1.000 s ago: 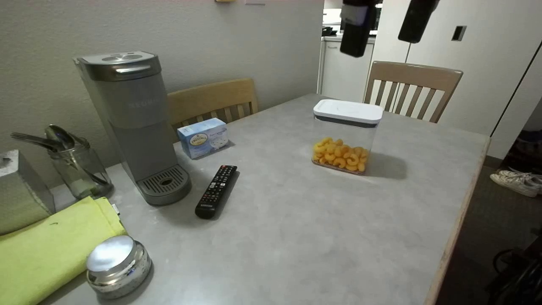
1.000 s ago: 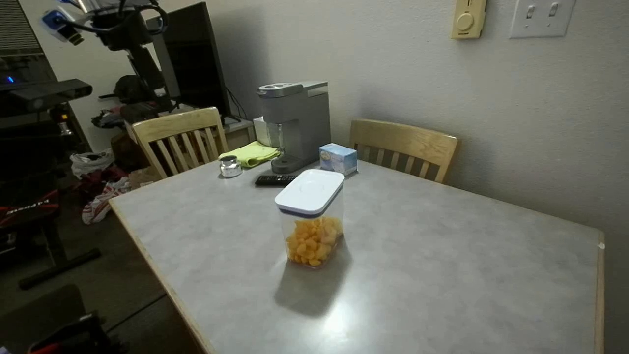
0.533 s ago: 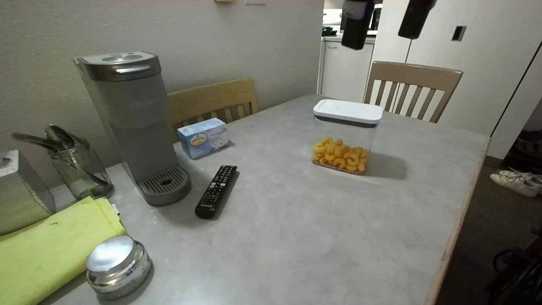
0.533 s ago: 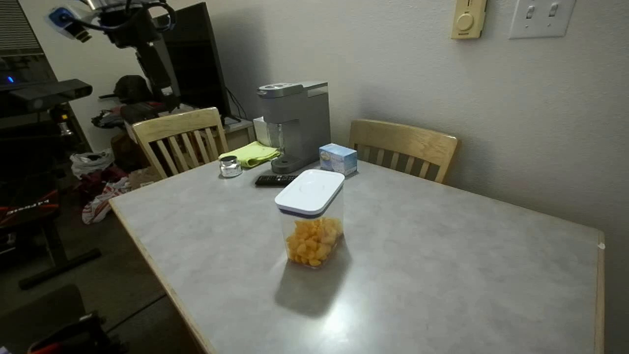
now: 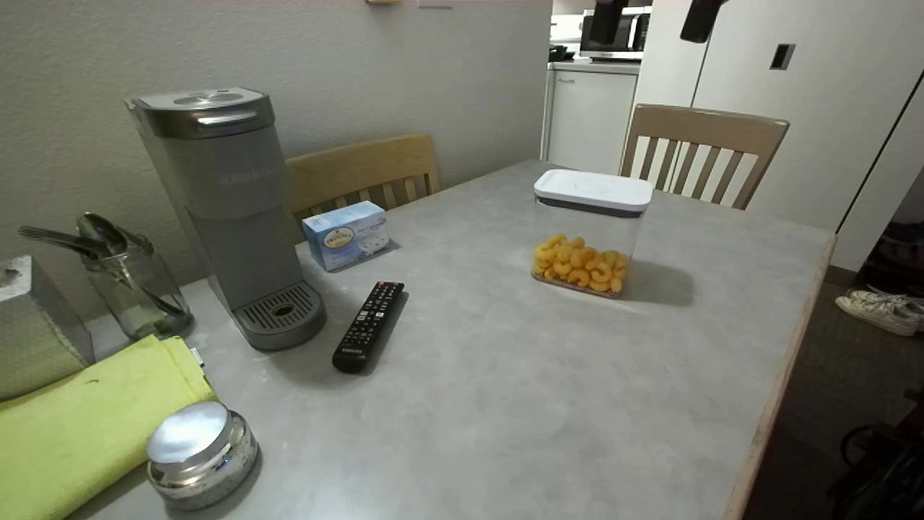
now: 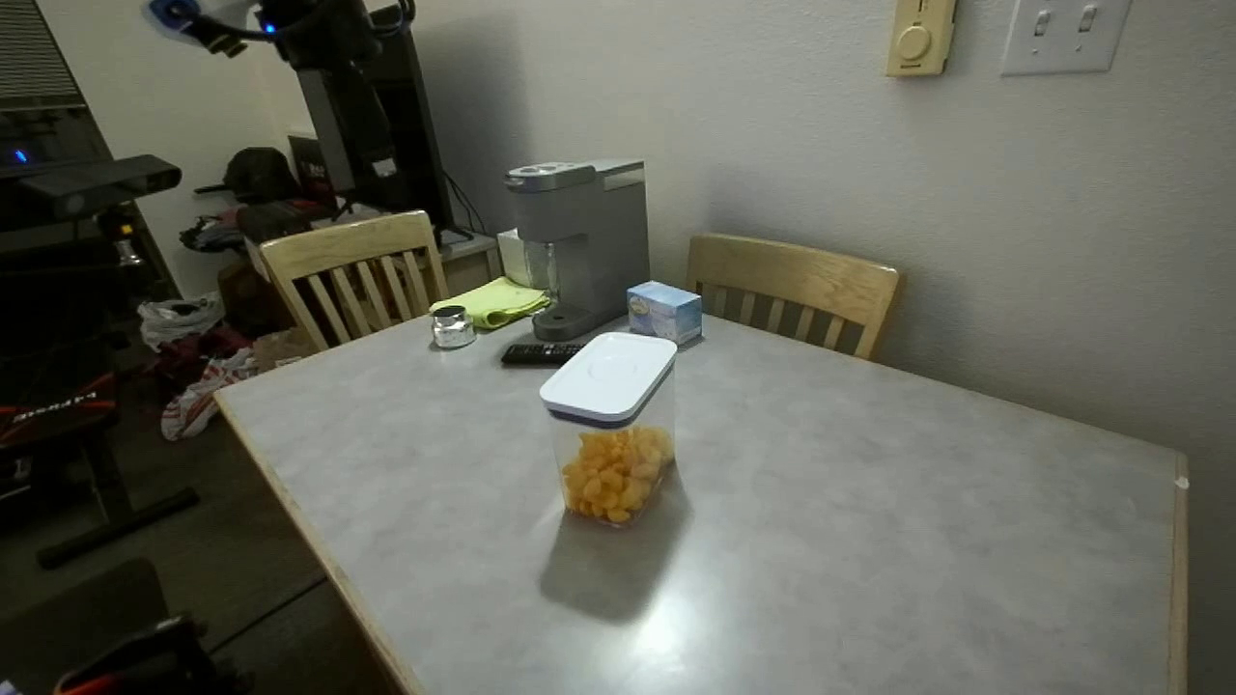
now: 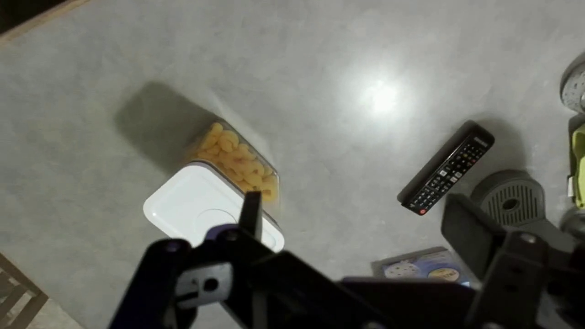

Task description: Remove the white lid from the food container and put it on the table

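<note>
Wrist view: my black two-finger gripper [image 7: 357, 221] spread wide, holding nothing. Both exterior views: flat white rectangular plastic lid [image 5: 593, 189] seated on the clear plastic food container [image 5: 588, 225], upright on the matte grey table [image 5: 476, 354]. I judge nothing done; grasp, lift, set-down all remain.

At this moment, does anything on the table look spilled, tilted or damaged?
Nothing stands out. The white lid sits flat on the food container, which stands upright with the orange food inside; I see no spill or damage.
</note>
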Robot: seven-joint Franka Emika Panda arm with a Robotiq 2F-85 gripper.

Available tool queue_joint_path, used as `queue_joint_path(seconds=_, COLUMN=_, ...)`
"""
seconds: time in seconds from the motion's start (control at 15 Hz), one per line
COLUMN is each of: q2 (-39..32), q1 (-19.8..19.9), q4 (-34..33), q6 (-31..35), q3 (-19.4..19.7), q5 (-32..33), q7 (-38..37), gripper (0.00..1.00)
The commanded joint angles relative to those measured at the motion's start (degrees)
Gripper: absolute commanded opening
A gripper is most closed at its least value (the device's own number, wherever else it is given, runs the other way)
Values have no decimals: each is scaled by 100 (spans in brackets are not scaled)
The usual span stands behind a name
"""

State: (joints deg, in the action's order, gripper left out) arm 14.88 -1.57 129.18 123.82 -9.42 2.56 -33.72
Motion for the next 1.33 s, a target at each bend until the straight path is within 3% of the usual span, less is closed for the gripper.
queue_joint_path(seconds=0.0, q2=-305, q1=159, q4=-283, q6=6, q3=214, q5=-115, q7=-121, gripper=100)
queue_joint_path(seconds=0.53, q2=-630, q1=411, q4=-508, q6=3, q3=761, q5=-552, q7=-487, gripper=100)
queue_joint_path(seconds=0.93, q2=-977, q1=650, q4=-596, q6=464, q3=1126, q5=-577, q7=-864, gripper=100)
queue_joint_path(seconds=1.27, q2=-1413, q1=722, q4=-838, q6=694, q3=1387, q5=-794, q7=-595, gripper=100)
